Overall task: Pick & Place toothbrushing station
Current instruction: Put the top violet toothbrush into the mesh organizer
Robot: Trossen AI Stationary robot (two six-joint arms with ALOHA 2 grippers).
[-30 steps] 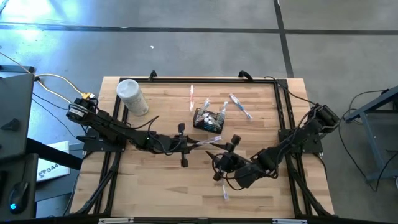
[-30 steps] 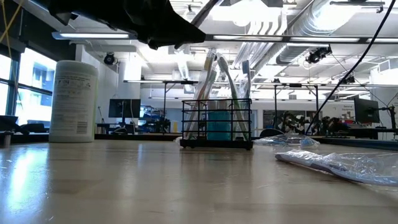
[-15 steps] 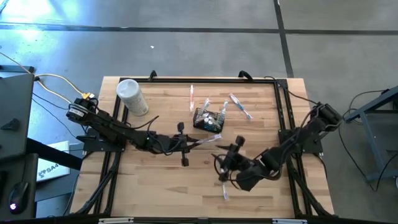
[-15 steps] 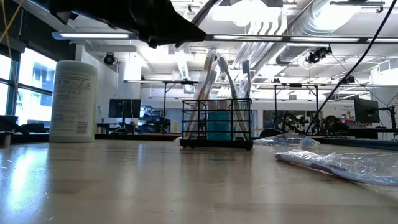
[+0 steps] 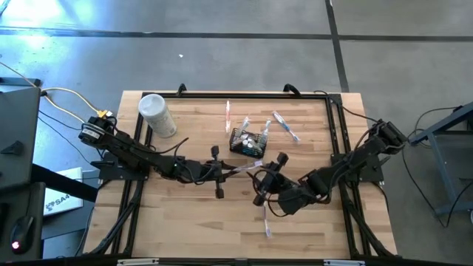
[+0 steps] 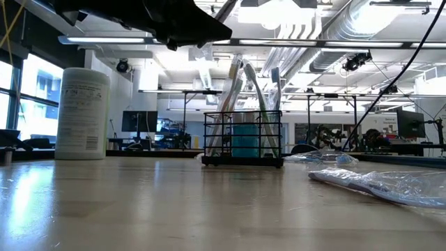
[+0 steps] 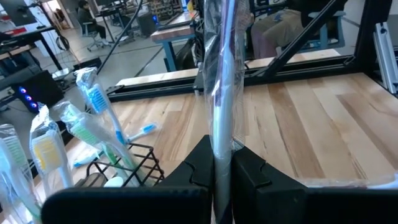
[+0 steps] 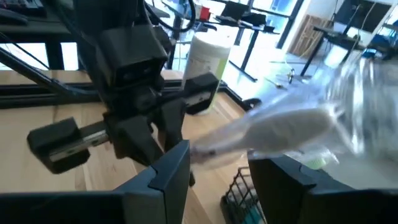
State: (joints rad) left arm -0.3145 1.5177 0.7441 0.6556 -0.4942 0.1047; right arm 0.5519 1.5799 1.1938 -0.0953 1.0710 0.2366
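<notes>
Looking down from high view: black mesh caddy [image 5: 246, 140] sits upright mid-worktop [image 5: 185, 214], brushes standing inside. Left gripper [image 5: 235, 171] just short of caddy, clamped on wrapped toothbrush [image 5: 250, 167]. Right gripper [image 5: 264, 179] near it, fingers parted around same wrapper's far end. White canister [image 5: 156, 114] at far left corner.

Low view: caddy [image 6: 242, 138] upright on worktop, canister [image 6: 82, 113] well apart.

Left wrist view: wrapped toothbrush [image 7: 222, 74] pinched between fingers, caddy [image 7: 118, 171] just beside.

Right wrist view: fingers apart, wrapper [image 8: 292, 127] between them; contact unclear.
</notes>
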